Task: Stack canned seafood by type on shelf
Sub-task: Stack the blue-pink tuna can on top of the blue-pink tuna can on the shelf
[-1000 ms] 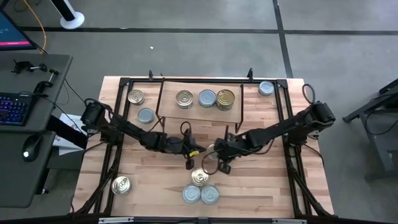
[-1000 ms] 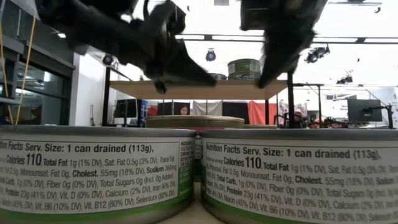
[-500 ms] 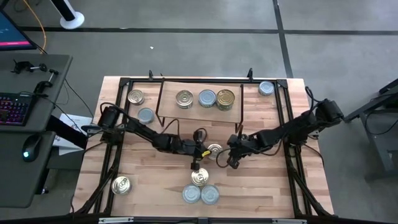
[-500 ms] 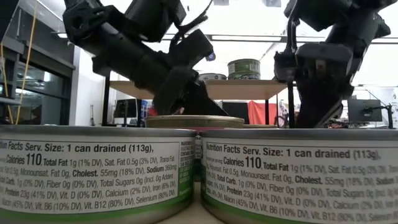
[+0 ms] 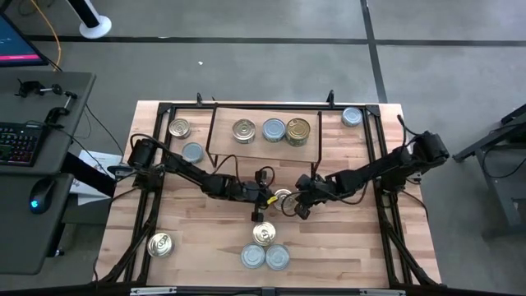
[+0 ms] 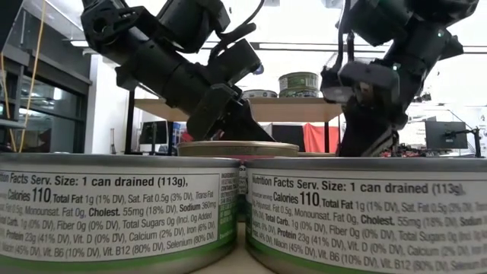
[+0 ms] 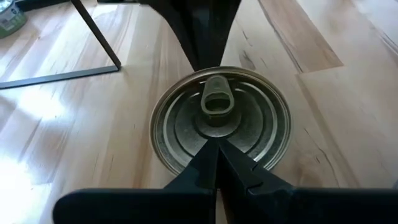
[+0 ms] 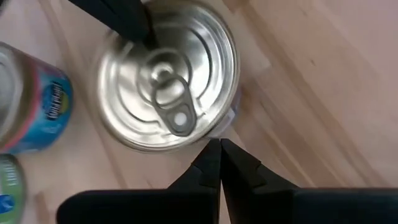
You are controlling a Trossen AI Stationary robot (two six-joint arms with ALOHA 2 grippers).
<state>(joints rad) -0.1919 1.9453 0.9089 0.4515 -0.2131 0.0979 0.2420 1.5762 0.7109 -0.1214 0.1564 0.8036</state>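
A small round tin (image 5: 283, 197) with a shiny silver lid and a pull tab sits near the middle of the wooden surface (image 5: 345, 247), just in front of the shelf (image 5: 263, 115). The lid has ring-shaped grooves pressed into it.

The shelf is a flat light-wood board on thin black wire legs, at the 12 o'clock side of the surface. Four tins stand on it in a row: a gold one (image 5: 243, 130), a pale blue one (image 5: 274, 129) and a stack of two with a gold top (image 5: 297, 131).

More tins lie around the surface. A gold tin (image 5: 264, 234) sits at 6 o'clock from the middle tin, with two pale tins (image 5: 266, 257) side by side just past it. Their paper labels fill the low view. One gold tin (image 5: 160, 244) is at 8 o'clock, two tins (image 5: 186, 141) at 10 o'clock and one blue tin (image 5: 352, 117) at 1 o'clock.

The left gripper (image 5: 265, 197) reaches in from 9 o'clock, right beside the middle tin, fingers pressed together and holding nothing. The right gripper (image 5: 297, 204) reaches in from 3 o'clock, also just beside that tin, clenched on nothing.
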